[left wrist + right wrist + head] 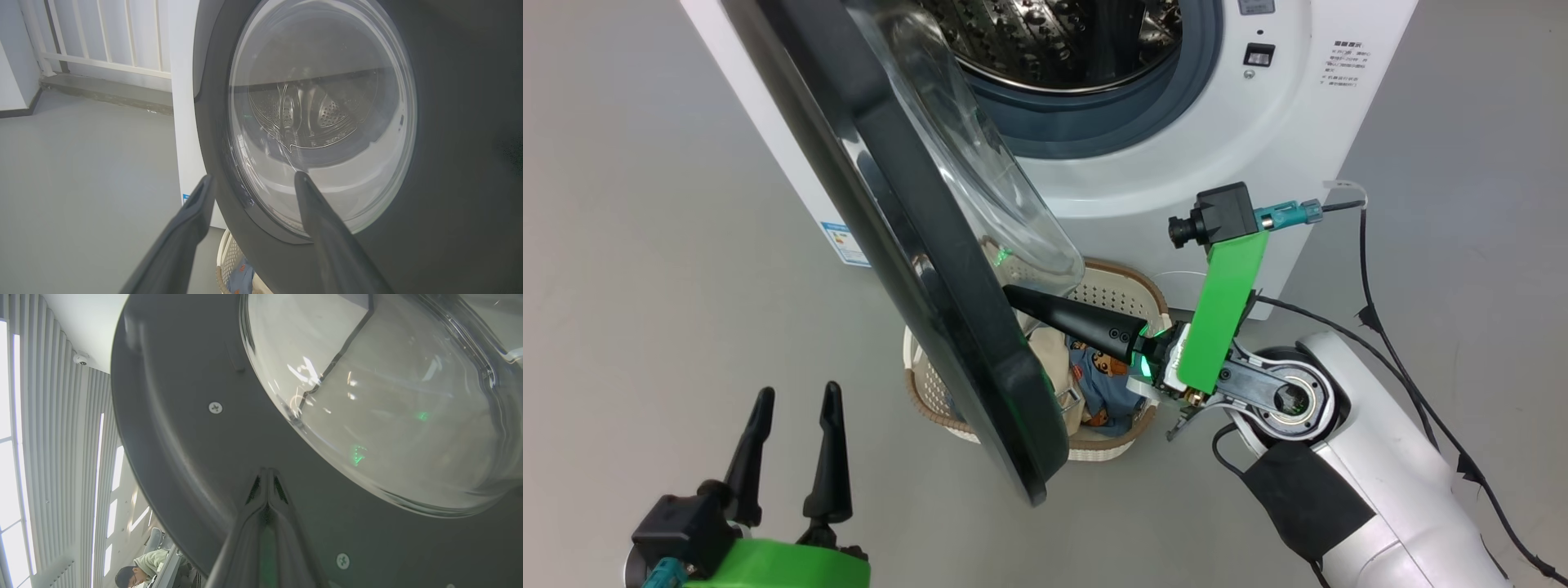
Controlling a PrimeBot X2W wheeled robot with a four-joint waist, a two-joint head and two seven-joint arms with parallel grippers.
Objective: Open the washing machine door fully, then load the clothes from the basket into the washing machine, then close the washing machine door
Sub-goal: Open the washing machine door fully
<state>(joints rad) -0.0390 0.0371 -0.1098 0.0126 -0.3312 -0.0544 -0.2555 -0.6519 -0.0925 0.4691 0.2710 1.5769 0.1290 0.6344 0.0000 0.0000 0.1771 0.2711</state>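
Observation:
The washing machine door point(915, 237) stands partly open, seen edge-on, its domed glass point(980, 163) facing the drum point(1062, 41) of the white washing machine point(1258, 139). My right gripper point(1011, 296) is shut, with its tips pressed against the door's inner black rim point(196, 457) just below the glass dome point(388, 404). The basket point(1119, 294) sits on the floor under the door, holding the blue bear-print clothes point(1098, 380). My left gripper point(796, 400) hangs open at the lower left, empty, facing the door's outer side point(322, 118).
Grey floor point(645, 245) lies open to the left of the machine. A black cable point(1388, 343) trails on the floor at the right. A white railing point(102, 36) stands behind. A person sits at a desk point(141, 567) in the distance.

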